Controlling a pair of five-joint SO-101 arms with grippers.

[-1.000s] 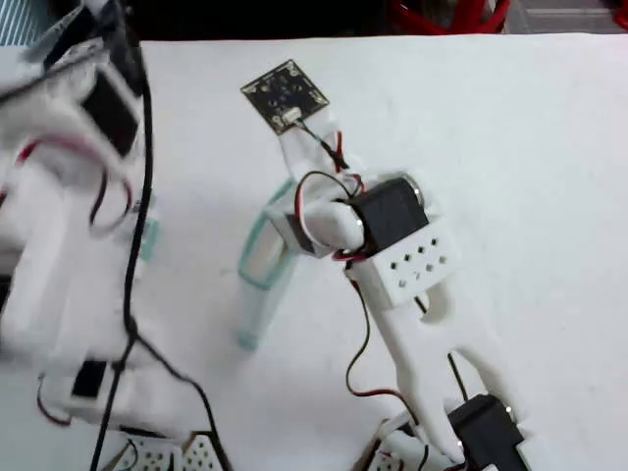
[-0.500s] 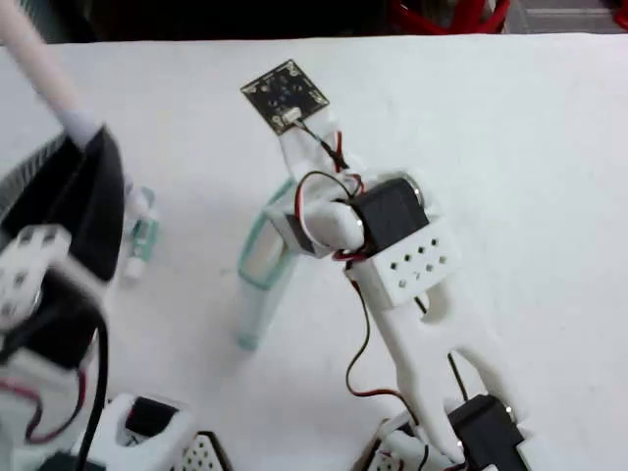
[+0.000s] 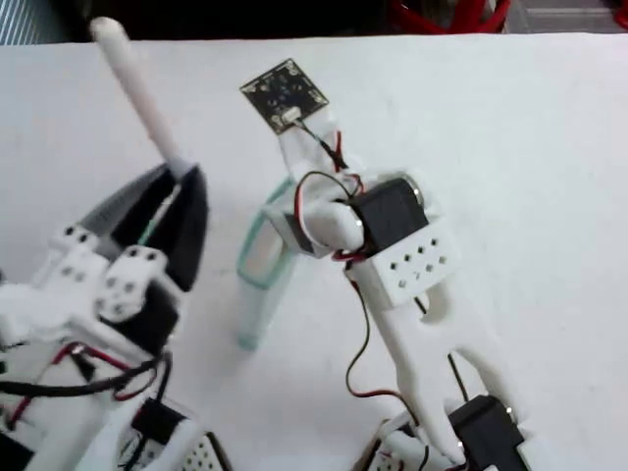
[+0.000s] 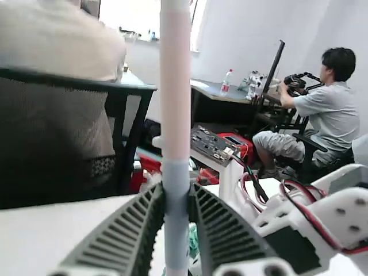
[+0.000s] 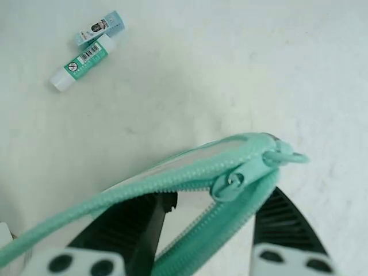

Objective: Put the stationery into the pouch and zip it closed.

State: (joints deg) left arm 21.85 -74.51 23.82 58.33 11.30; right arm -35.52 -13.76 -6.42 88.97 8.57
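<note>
Over the white table (image 3: 510, 147) in the high view, the left gripper (image 3: 182, 179) sits near 8 o'clock. It is clamped on a long pale pink-and-blue plastic pen (image 3: 137, 93) whose free end points toward 11 o'clock. At the gripper's 3 o'clock, near but apart, the clear flat pouch with mint-green zip edging (image 3: 257, 263) stands on edge under the right arm.

From the left wrist view, the ribbed black jaws are closed narrow on the pen's blue lower barrel. Most of the pen's length sticks out beyond them.

From the right wrist view, the right gripper's fingers stand apart around the pouch's zip-pull end (image 5: 230, 183). The zip looks open there, though the mouth gapes only a little. A green-and-white glue stick (image 5: 85, 62) and a shorter teal tube (image 5: 101, 26) lie together on the table, well apart from the pouch.

The risk, as I judge it, comes from the pen being held near one end. It could pivot in the jaws, or its far end could knock the pouch over. The slim mouth also leaves little room for a miss.

Against half a second ago, the left arm has swung in toward the pouch and now covers the spot where the glue sticks showed. The right arm and pouch have not shifted.
</note>
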